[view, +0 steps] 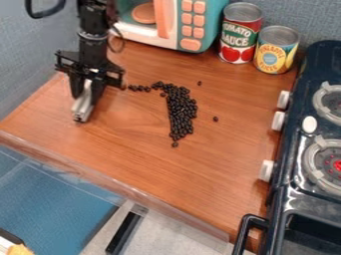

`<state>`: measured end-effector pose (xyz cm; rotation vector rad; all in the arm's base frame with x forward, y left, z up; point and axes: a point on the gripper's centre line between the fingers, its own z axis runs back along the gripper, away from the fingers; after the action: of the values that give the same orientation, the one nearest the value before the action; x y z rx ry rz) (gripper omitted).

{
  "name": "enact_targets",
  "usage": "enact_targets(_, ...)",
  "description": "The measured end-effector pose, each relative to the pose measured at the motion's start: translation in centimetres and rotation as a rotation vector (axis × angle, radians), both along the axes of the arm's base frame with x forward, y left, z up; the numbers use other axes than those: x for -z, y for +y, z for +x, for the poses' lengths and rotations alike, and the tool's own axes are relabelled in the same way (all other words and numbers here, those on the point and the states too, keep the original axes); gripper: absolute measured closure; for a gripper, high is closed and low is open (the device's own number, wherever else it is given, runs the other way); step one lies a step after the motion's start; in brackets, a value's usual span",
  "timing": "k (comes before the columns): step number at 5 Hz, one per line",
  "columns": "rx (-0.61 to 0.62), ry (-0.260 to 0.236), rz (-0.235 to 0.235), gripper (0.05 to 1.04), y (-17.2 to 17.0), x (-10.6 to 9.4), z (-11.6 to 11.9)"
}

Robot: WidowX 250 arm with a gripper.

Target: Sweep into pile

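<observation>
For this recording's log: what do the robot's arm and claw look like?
The arm is matte black and upright in build, a slim column with a thin paler ring partway down. A thin dark cable loops out beside it. The claw is black too: a wide, angular crosspiece with boxy ends, carrying two dark fingers.

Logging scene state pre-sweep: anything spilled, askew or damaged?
Dark beans lie loose on the counter in a bent streak, thin tail toward the end effector, plus two strays right of it. Spill-like, but probably the sweep material. Both cans stand upright; no damage visible.
</observation>
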<state>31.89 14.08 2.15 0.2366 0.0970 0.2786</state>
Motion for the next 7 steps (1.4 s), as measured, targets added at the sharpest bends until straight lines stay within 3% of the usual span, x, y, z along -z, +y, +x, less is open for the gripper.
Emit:
enact_targets(4,-0.004,0.047,0.003,0.727,-2.9,0.5,1.4)
enact_targets(7,0.043,0.015,-0.072,0.727,-8.5,0.5,3.3)
